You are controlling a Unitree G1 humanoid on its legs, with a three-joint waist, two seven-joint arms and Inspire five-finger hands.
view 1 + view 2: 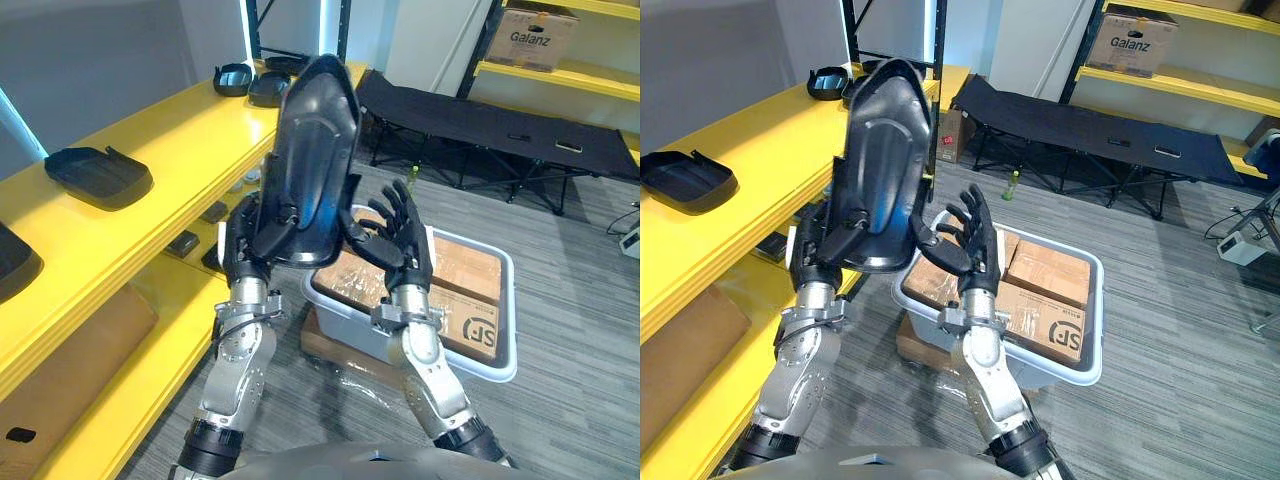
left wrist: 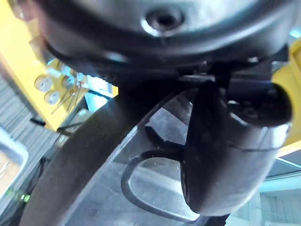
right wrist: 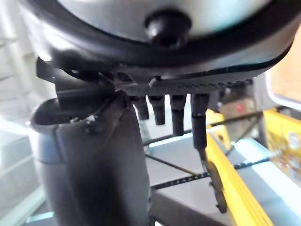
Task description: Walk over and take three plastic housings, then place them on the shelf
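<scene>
Housing: a long black housing point(image 1: 315, 140) stands upright in the air, narrow end up, just in front of the yellow shelf point(image 1: 170, 150) edge.
Left robot hand: the left robot hand point(image 1: 245, 245) is clamped on the housing's lower end, thumb across the near face and fingers behind it.
Right robot hand: the right robot hand point(image 1: 405, 235) has its fingers spread and straight and holds nothing. It is just beside the housing's lower right rim; I cannot tell whether the thumb touches it.
Handling: it looks like a thin, stiff moulded shell, so probably light. The surface is glossy, so likely slippery under the fingers. Held at 1 end only, it will tend to swing about the grip.
Where to hold: the rim or the narrow end seems best, with the thumb on one face and the fingers on the other. A flat right robot hand under the rim would steady it for the set-down.
Shelf top: it carries 1 near housing point(image 1: 98, 176) and 3 far housings point(image 1: 234, 78), well apart. A dark piece point(image 1: 12, 262) is cut off at the view's edge.
Free spot: bare yellow lies between the near housing and the far housings.
Bin: a grey bin point(image 1: 500, 360) sits on the floor under the hands.
Bin contents: brown cartons point(image 1: 470, 270), at least 2, packed side by side and filling it.
</scene>
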